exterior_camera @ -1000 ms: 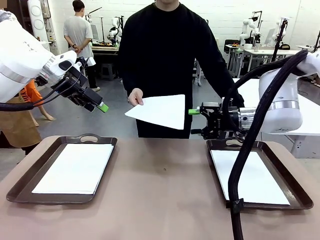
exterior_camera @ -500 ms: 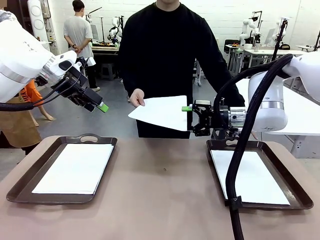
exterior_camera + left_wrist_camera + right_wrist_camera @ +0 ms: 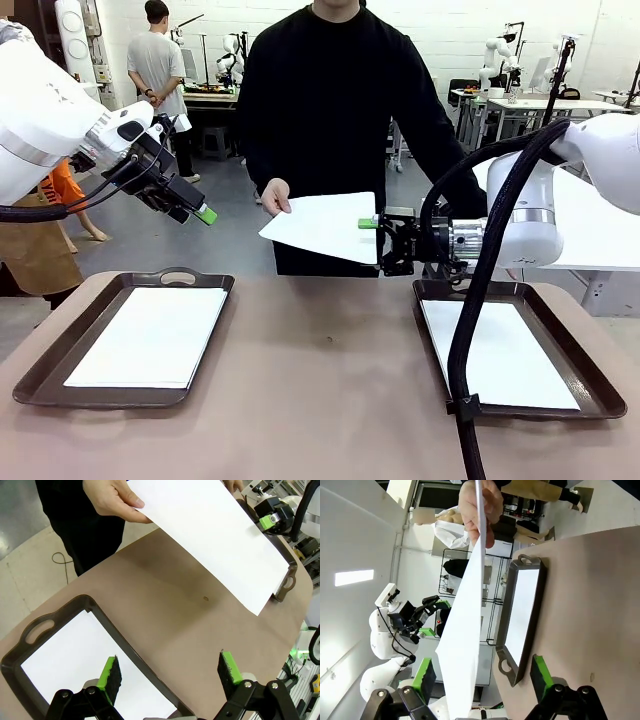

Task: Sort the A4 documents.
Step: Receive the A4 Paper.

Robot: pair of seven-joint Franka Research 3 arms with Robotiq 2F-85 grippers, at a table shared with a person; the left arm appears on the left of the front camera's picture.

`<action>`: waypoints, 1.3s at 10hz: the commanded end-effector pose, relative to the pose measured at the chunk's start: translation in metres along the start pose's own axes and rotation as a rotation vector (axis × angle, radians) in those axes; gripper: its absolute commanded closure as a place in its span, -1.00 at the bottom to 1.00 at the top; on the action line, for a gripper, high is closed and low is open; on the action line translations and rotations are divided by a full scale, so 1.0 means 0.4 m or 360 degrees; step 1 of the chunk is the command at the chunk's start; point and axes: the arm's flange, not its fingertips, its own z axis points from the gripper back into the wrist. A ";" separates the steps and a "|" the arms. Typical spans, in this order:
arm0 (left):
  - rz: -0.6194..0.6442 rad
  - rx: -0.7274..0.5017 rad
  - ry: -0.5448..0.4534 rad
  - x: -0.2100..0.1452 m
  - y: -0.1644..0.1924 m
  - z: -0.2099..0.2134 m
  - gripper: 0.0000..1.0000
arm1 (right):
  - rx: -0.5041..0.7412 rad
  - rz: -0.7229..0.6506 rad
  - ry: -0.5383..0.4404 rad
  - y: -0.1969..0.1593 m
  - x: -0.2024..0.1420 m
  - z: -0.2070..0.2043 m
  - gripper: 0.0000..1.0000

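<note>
A person's hand [image 3: 272, 196] holds one A4 document [image 3: 322, 224] out above the table's far edge. My right gripper [image 3: 378, 246] is open at that sheet's right corner. In the right wrist view the sheet [image 3: 465, 630] shows edge-on between the green pads, nearer one pad [image 3: 424, 675], and the jaws stand wide apart around it [image 3: 482, 675]. My left gripper [image 3: 200, 211] hangs open, high at the left, with nothing in it [image 3: 169, 670]. Another document [image 3: 150, 335] lies in the left tray [image 3: 40, 375], and one more [image 3: 505, 355] in the right tray [image 3: 592, 378].
Both dark brown handled trays sit on the brown table [image 3: 320, 400], one at each side, with bare tabletop between them. The person in black [image 3: 330, 100] stands at the far edge. The right arm's black cable [image 3: 470, 330] hangs over the right tray's near-left side.
My right gripper has moved left and slightly forward, from beside the sheet to around its right corner. The person's sheet shifted slightly. The left arm has stayed still.
</note>
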 end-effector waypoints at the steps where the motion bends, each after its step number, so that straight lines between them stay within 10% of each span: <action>1: 0.0001 0.0010 -0.0011 0.000 0.001 0.002 -1.00 | 0.0066 0.0044 -0.0024 0.004 0.022 -0.010 -1.00; 9: 0.0001 0.0010 -0.0011 0.000 0.001 0.002 -1.00 | 0.0108 0.0083 0.0003 -0.005 0.077 -0.022 -0.94; 13: 0.0001 0.0010 -0.0011 0.000 0.001 0.002 -1.00 | 0.0106 0.0046 0.0025 -0.013 0.079 -0.020 -0.21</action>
